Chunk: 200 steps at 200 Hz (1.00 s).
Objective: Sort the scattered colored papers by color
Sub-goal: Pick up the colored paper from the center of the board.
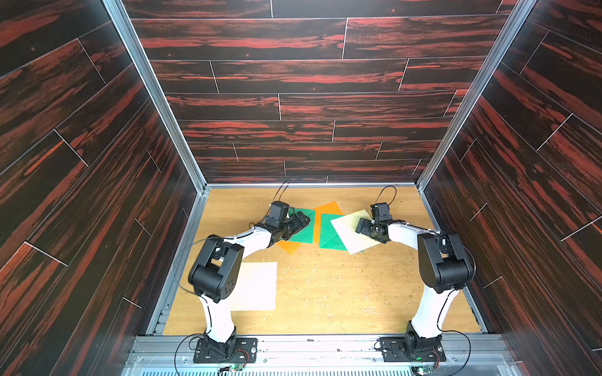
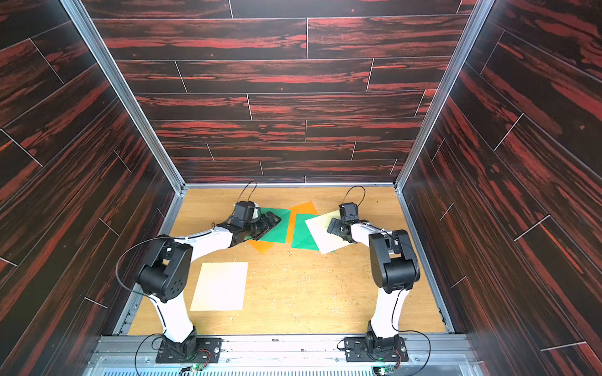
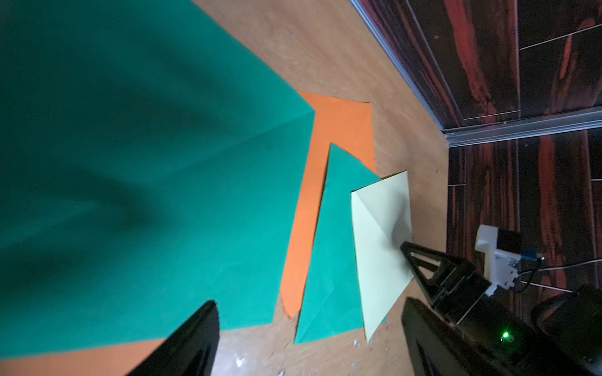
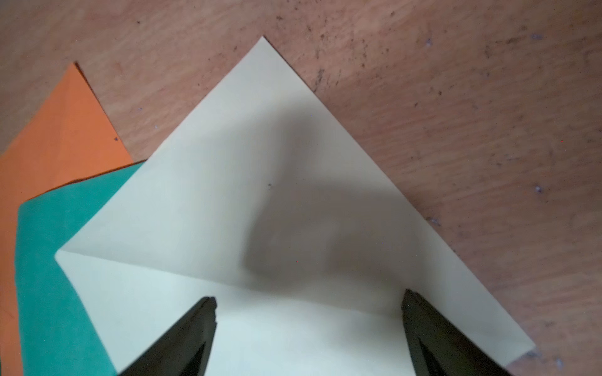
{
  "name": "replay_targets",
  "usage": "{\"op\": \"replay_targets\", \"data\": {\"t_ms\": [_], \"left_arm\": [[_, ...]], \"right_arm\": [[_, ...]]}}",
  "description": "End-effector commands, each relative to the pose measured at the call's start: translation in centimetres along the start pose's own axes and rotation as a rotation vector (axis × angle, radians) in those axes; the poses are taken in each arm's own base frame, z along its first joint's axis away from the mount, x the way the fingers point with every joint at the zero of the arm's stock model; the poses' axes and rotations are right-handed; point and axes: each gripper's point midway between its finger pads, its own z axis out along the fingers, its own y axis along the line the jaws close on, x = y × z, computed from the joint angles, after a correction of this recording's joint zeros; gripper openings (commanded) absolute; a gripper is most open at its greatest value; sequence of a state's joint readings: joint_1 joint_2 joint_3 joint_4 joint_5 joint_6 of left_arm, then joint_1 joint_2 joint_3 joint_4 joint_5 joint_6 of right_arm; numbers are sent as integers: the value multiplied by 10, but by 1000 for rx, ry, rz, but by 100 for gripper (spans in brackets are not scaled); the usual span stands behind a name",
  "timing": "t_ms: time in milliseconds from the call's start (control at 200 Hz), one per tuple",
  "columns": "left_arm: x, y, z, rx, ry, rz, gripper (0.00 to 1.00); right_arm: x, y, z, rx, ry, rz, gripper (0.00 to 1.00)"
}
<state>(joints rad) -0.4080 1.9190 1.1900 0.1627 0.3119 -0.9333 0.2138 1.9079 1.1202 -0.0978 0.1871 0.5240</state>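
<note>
A pile of colored papers lies at the back of the table. A green sheet (image 1: 304,232) (image 3: 146,162) covers an orange sheet (image 1: 288,246), and my left gripper (image 1: 298,221) (image 3: 308,304) hovers open over its near edge, holding nothing. Another orange sheet (image 1: 327,213) (image 3: 342,130) lies under a second green sheet (image 1: 329,236) (image 3: 335,244). A creased cream sheet (image 1: 350,232) (image 4: 260,162) tops that green one. My right gripper (image 1: 361,226) (image 4: 309,296) stands open just above the cream sheet. A second cream sheet (image 1: 257,286) (image 2: 221,286) lies alone at the front left.
The tan wooden tabletop (image 1: 342,293) carries small pale specks across its middle. Dark wood-pattern walls with aluminium rails (image 1: 312,185) close in the back and both sides. The left arm's elbow (image 1: 215,270) overhangs the lone cream sheet's edge.
</note>
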Motion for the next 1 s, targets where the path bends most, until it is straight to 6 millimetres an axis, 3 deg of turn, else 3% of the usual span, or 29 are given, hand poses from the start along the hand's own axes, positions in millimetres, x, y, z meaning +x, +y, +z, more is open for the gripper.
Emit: {"op": "replay_targets", "data": {"t_ms": [0, 215, 506, 797, 997], "left_arm": [[-3, -22, 17, 64, 5, -22, 92], [8, -40, 57, 121, 31, -51, 92], [27, -60, 81, 171, 63, -48, 92], [41, -61, 95, 144, 92, -42, 92], [56, -48, 107, 46, 127, -12, 92]], "right_arm": [[33, -1, 4, -47, 95, 32, 93], [58, 10, 0, -153, 159, 63, 92], [76, 14, -6, -213, 201, 68, 91], [83, 15, -3, -228, 218, 69, 91], [84, 18, -2, -243, 224, 67, 91]]}}
